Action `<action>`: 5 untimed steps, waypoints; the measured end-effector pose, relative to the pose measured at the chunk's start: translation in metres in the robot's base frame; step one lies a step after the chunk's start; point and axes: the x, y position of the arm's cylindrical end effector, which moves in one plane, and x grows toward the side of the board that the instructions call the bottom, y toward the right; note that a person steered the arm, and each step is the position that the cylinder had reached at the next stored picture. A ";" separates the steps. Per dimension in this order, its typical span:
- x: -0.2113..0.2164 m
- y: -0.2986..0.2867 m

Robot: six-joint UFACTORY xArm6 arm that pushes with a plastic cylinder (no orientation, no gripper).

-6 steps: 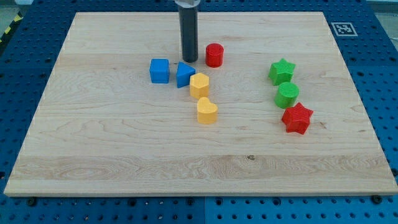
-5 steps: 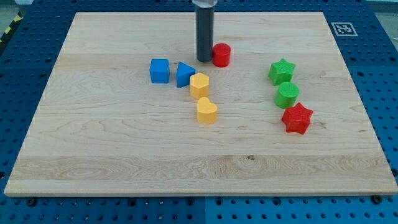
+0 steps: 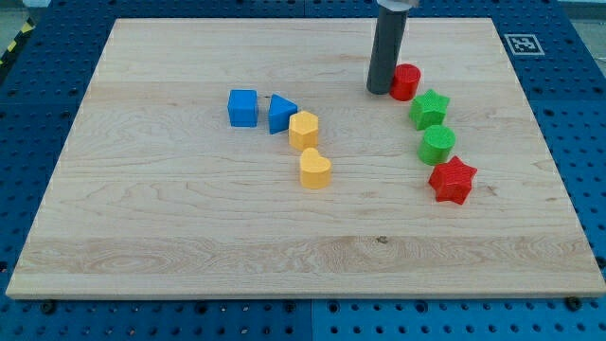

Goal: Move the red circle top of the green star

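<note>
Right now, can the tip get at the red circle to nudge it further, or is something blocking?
Probably yes. My tip sits right against the red circle on its left side in the view, nothing between them. The green star lies just below-right of the circle, so a push further right looks clear.

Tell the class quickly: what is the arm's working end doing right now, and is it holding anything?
My tip: a bare rod, holds nothing; it stands against the red circle on the view's left, up-left of the green star.

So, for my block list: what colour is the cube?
Blue cube, clearest in the camera view.
</note>
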 end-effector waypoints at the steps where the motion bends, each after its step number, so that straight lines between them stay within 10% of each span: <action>1: 0.000 0.003; 5: -0.003 0.025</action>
